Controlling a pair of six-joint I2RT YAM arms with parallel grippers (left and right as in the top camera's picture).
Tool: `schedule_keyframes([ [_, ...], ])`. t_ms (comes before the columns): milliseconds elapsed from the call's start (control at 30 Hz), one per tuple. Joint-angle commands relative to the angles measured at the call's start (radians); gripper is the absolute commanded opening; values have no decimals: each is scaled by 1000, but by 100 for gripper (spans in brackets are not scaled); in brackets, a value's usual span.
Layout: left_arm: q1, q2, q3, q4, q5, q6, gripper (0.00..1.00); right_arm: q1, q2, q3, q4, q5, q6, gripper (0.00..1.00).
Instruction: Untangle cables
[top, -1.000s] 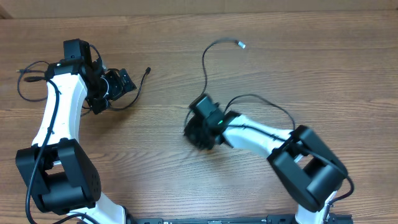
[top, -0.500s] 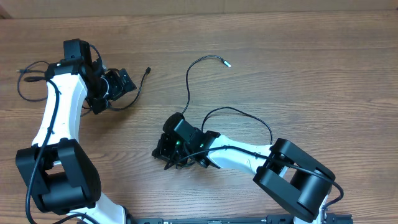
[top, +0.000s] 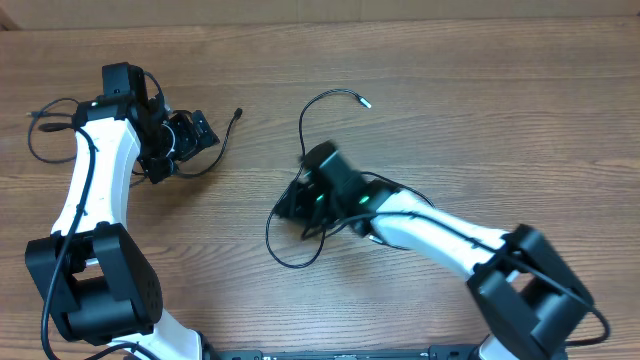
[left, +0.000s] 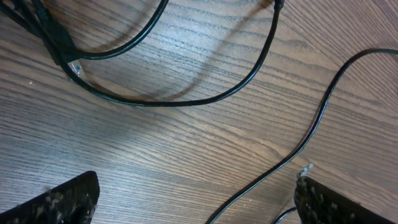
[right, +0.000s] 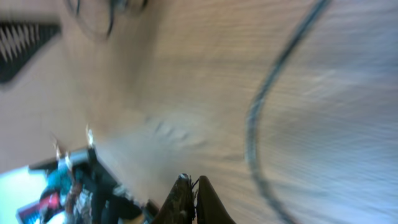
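One thin black cable (top: 303, 128) arcs from a silvery plug tip (top: 362, 101) down to my right gripper (top: 292, 203), then trails in a loose loop (top: 285, 258) below it. The right wrist view is blurred: the right gripper (right: 191, 180) is shut, a thin dark strand shows at its tips, and the cable (right: 252, 124) curves past on the wood. A second cable (top: 237, 115) lies by my left gripper (top: 198, 133). That left gripper (left: 198, 186) stands wide open low over the table, with a cord (left: 311, 134) running between its fingers, touching neither. Another cord (left: 186, 102) bends beyond.
The table (top: 500, 120) is bare wood. A dark bundle with a small pale tip (left: 62, 53) sits at the upper left of the left wrist view. A thin black loop (top: 35, 140) lies left of the left arm. The right arm's own wire (top: 400, 190) runs along its link.
My right gripper swung down and left, then back up toward the middle. The cable's tip shifted down-left, and a loop now lies where the gripper was. The left arm has not moved.
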Motion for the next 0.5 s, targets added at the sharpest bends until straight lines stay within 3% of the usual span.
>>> schedule_keyframes([
  [0, 0, 5, -8, -3, 8, 19, 100, -117, -20, 6, -62, 4, -39, 4],
  [300, 0, 5, -8, -2, 8, 19, 99, -415, -20, 6, -563, -19, -48, 4],
  [467, 0, 5, -8, -2, 8, 19, 100, -490, -20, 5, -754, 180, -53, 4],
])
